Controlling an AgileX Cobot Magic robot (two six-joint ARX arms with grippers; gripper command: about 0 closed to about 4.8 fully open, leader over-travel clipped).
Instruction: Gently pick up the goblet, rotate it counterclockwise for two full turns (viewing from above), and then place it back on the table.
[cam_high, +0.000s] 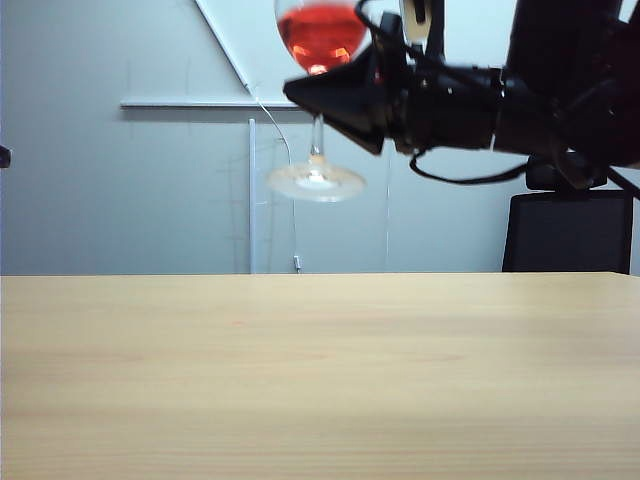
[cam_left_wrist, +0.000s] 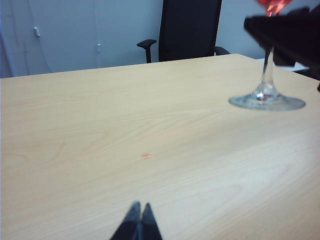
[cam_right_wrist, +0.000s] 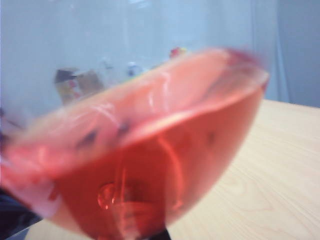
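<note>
One goblet (cam_high: 318, 100) hangs in the air well above the table (cam_high: 320, 380), a tall clear glass with a tulip bowl, a thin long stem and a round flat foot; red liquid fills the lower part of the bowl, bright and a little translucent against the pale wall; the foot catches a white glint and floats clear of the wood, touching nothing. The right gripper (cam_high: 325, 95) reaches in from the right side of the exterior view, a black pointed shape clamped around the stem just under the bowl, its tips hiding that short stretch of glass; the glass stands about upright there. In the right wrist view the bowl (cam_right_wrist: 150, 165) fills nearly everything, blurred and tilted, the red liquid sloping across it, with a strip of tabletop (cam_right_wrist: 280, 190) behind. From the left wrist view the foot and stem (cam_left_wrist: 267, 95) show near the far right corner of the table, the dark gripper above them. The left gripper (cam_left_wrist: 139, 222) is held well above the table top, off at the left edge of the exterior view, well apart from the glass, its two fingers pressed together on nothing. By my count: one goblet, one table, two grippers, one black office chair (cam_left_wrist: 189, 30) behind the table, and one small reddish spot (cam_left_wrist: 145, 156) on the wood.
</note>
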